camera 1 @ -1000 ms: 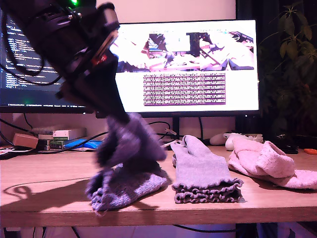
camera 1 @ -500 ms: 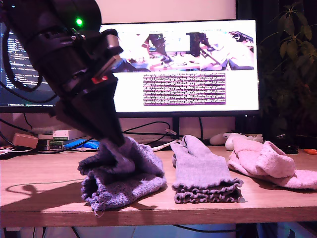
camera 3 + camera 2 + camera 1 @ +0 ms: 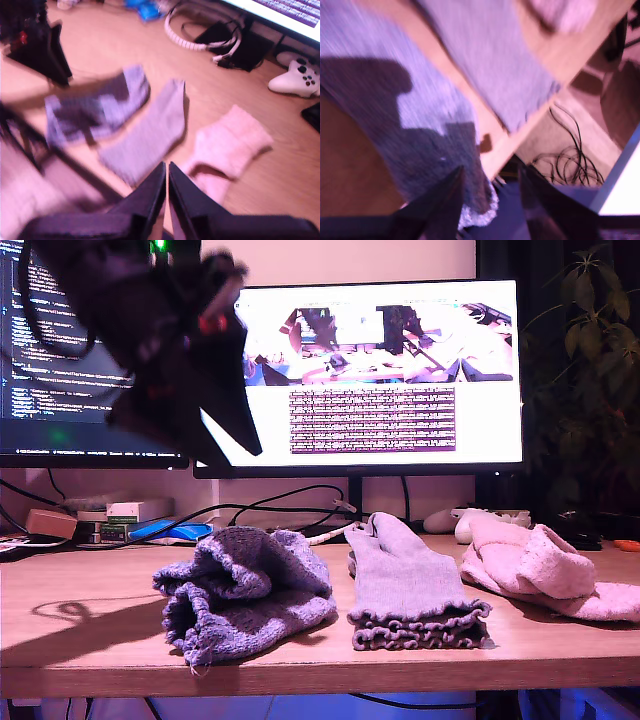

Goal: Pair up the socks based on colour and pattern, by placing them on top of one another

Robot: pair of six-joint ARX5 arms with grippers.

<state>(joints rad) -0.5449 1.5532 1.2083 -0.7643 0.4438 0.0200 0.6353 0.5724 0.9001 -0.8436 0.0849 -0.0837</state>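
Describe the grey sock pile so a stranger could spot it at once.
Find the big monitor on the desk. Three sock piles lie in front of it; the grey socks are the middle pile, between the blue-purple socks and pink socks. Only they are smooth and flat, with frilly cuffs.
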